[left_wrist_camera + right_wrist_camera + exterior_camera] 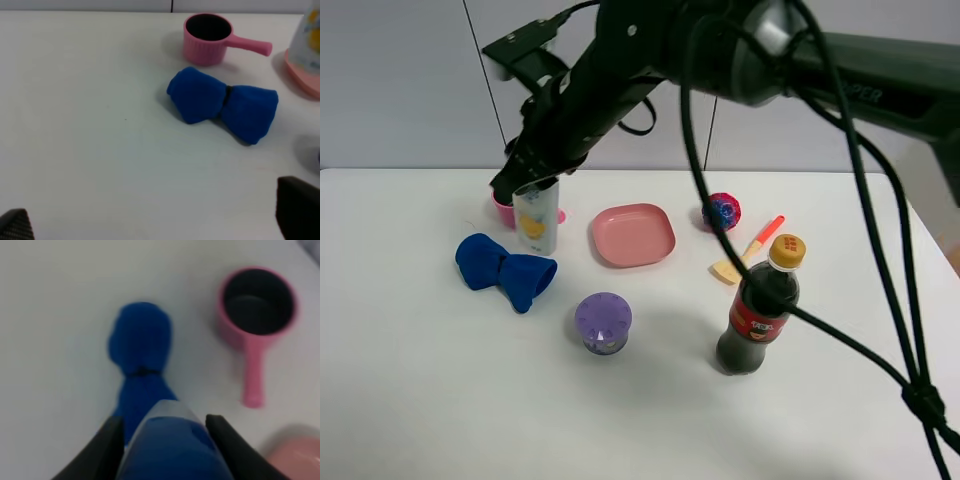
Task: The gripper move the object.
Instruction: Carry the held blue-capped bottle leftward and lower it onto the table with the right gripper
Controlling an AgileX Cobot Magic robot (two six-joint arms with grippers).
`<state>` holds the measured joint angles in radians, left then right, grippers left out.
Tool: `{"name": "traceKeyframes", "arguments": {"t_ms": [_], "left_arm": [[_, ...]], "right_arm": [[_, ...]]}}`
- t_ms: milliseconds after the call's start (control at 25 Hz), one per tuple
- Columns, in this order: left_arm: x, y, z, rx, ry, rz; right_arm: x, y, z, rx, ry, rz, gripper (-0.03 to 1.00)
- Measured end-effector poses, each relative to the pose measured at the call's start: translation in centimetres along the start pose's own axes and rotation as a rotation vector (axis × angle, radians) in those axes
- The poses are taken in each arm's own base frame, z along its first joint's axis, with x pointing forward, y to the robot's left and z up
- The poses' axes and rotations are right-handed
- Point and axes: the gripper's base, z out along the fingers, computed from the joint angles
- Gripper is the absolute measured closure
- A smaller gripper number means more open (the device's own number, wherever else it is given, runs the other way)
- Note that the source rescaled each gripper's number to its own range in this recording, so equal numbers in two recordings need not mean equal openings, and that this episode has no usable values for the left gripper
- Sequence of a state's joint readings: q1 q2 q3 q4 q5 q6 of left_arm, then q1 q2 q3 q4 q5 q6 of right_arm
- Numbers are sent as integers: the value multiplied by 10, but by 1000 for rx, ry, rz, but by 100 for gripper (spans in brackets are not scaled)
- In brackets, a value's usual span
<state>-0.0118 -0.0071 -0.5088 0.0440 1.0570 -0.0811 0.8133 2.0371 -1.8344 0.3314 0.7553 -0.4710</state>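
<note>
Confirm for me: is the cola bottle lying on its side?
No, the cola bottle stands upright on the white table, with its yellow cap on top.

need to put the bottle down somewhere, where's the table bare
The table is bare left of the bow, along the front edge before the tub, and between tub and cola. Crowded at the back: cup, plate, ball and spatula.

White surface (420, 400). Blue bow (505, 272) at left, pink cup (503, 210) behind it. White bottle (537, 218) held in the right gripper, above the table. Pink plate (633, 235) at centre, purple tub (603, 322) nearer front. Cola bottle (760, 318) upright at right. Beyond it, orange-handled spatula (748, 250) and red-blue ball (722, 211).
</note>
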Motion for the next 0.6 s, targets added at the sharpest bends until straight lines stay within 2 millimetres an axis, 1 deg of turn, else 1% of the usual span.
{"name": "traceKeyframes", "arguments": {"t_ms": [120, 280, 440, 600], "left_arm": [[0, 0, 0, 0, 0, 0], [0, 0, 0, 0, 0, 0], [0, 0, 0, 0, 0, 0], [0, 0, 0, 0, 0, 0]], "right_arm": [[-1, 30, 19, -53, 23, -87, 97], [5, 61, 43, -109, 65, -148, 97], [12, 76, 61, -132, 87, -177, 97], [22, 77, 78, -141, 121, -178, 97]]}}
